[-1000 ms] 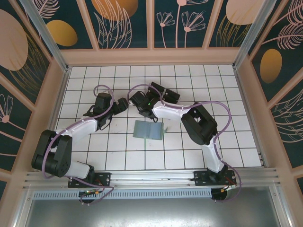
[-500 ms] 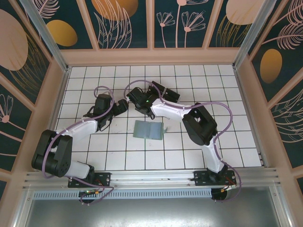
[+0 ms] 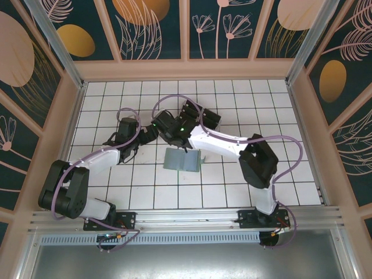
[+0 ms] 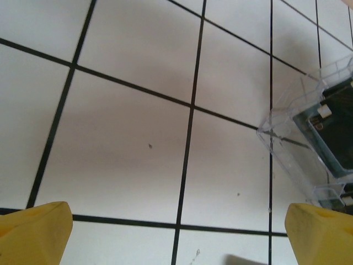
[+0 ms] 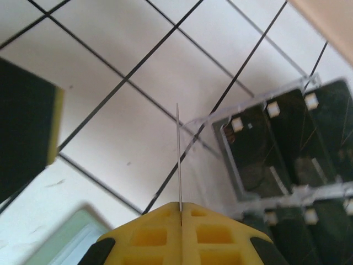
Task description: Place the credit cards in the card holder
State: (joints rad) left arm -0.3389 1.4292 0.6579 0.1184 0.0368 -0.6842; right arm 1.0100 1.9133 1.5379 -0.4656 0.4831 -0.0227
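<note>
In the right wrist view my right gripper [image 5: 181, 205] is shut on a credit card [image 5: 178, 160], seen edge-on as a thin pale line rising from the pinched yellow fingertips. Several more black credit cards [image 5: 259, 149] sit in a clear slotted rack to the right. A corner of the grey-green card holder [image 5: 71, 243] shows at the lower left. From above, the card holder [image 3: 182, 159] lies flat mid-table, the right gripper [image 3: 168, 129] hangs just behind it, and the left gripper [image 3: 150, 130] is close beside it. My left gripper [image 4: 176, 237] stands open over bare tile.
The clear plastic rack [image 4: 309, 149] lies on the tiles just right of the left gripper and appears as a dark block [image 3: 200, 113] behind the right wrist. A dark left fingertip [image 5: 27, 127] sits close to the held card. Wooden walls ring the tiled floor [image 3: 232, 180].
The right gripper has shifted a little left and back with the card, and its elbow has swung out to the right. The left gripper has barely moved.
</note>
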